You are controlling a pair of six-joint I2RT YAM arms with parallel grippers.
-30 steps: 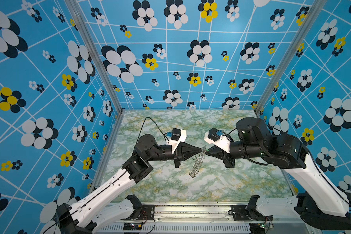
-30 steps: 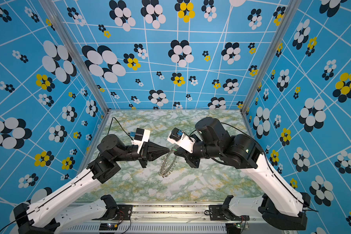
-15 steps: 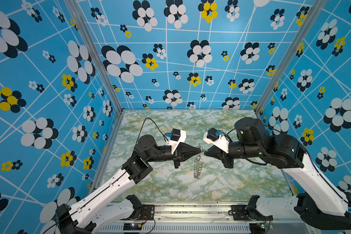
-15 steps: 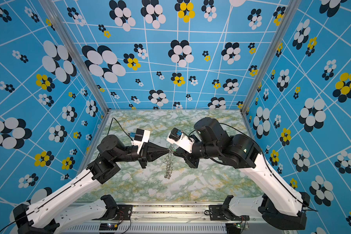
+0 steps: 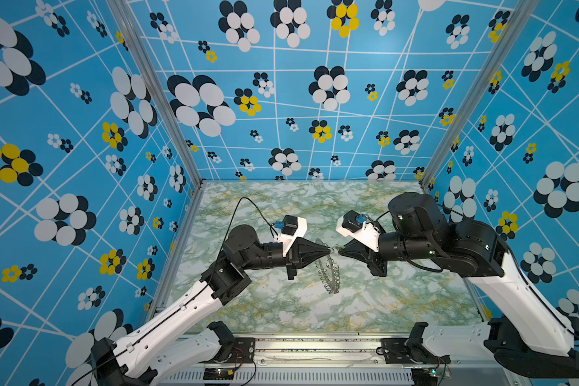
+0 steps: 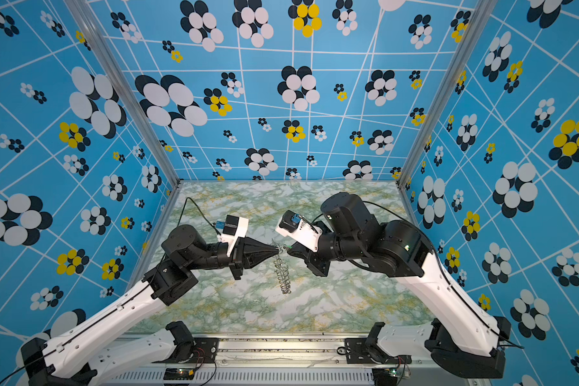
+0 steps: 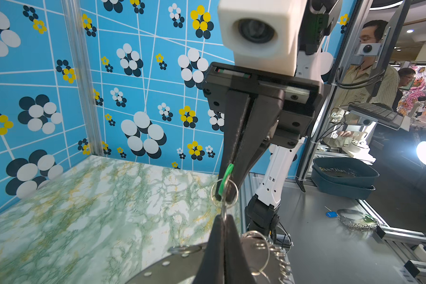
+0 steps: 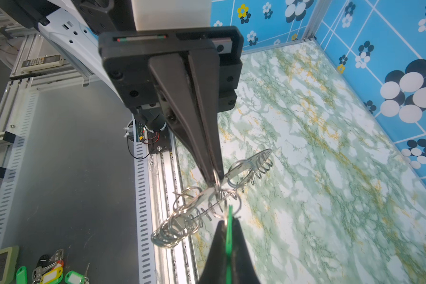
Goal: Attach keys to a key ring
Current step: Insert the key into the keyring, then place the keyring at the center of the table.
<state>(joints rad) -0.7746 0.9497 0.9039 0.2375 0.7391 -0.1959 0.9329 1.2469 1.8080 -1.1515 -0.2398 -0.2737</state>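
Over the middle of the marbled table, my two grippers meet tip to tip. The left gripper (image 5: 330, 249) (image 6: 278, 251) (image 7: 223, 217) is shut on a small wire loop of the key ring (image 5: 328, 274) (image 6: 283, 275). The ring hangs below it, off the table, seen almost edge-on in both top views. Its flat grey plate (image 7: 162, 268) (image 8: 241, 168) shows in both wrist views. The right gripper (image 5: 340, 250) (image 6: 288, 251) (image 8: 228, 221) is shut on the green key tag (image 7: 226, 175) (image 8: 229, 236). The tag's free end sits inside a wire loop (image 7: 224, 194) between the two tips.
Blue flowered walls close in the table (image 5: 281, 310) on three sides. Outside the cell, on the grey bench, lie spare coloured key tags (image 8: 49, 273), another ring with a blue tag (image 7: 349, 217) and dark bins (image 7: 342, 177). People stand beyond it.
The hanging key ring has swung from slanting toward the front left to hanging nearly straight down. Both grippers stay shut and have hardly shifted.
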